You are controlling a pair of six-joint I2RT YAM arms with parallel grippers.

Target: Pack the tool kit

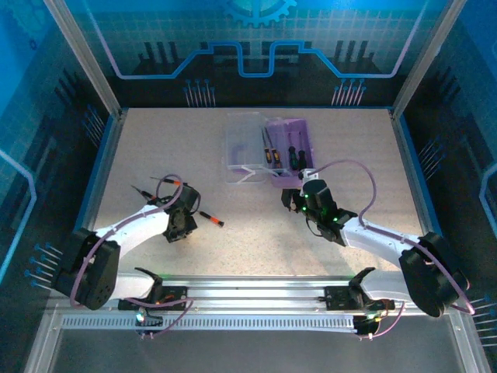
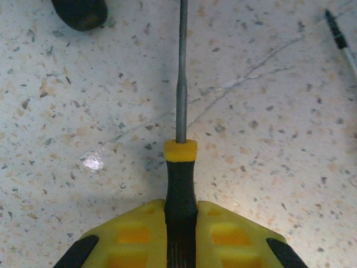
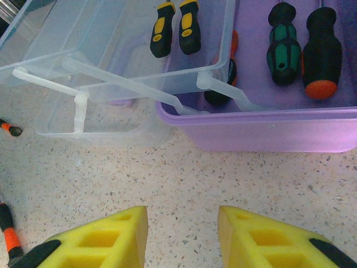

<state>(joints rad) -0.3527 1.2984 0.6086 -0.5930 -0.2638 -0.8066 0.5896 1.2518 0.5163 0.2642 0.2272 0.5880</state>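
A slim yellow-black-handled screwdriver (image 2: 180, 173) was clamped in the left gripper (image 2: 181, 215) — presumably for the translucent purple plastic case (image 3: 262, 131). The right gripper (image 3: 183, 220) was held parted, empty.

Purple case (image 3: 268, 134), yellow pincer (image 3: 183, 237), speckled beige table (image 1: 256, 233).

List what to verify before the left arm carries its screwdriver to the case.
1. Grip: ok. The left gripper is shut on the handle of the screwdriver.
2. Lid open: ok. The clear lid lies open beside the purple base.
3. Route to base: not ok. The right gripper, open, sits just in front of it.
4. Free slot in base: cannot tell.
5. Strays collected: not ok. A loose screwdriver lies on the table.
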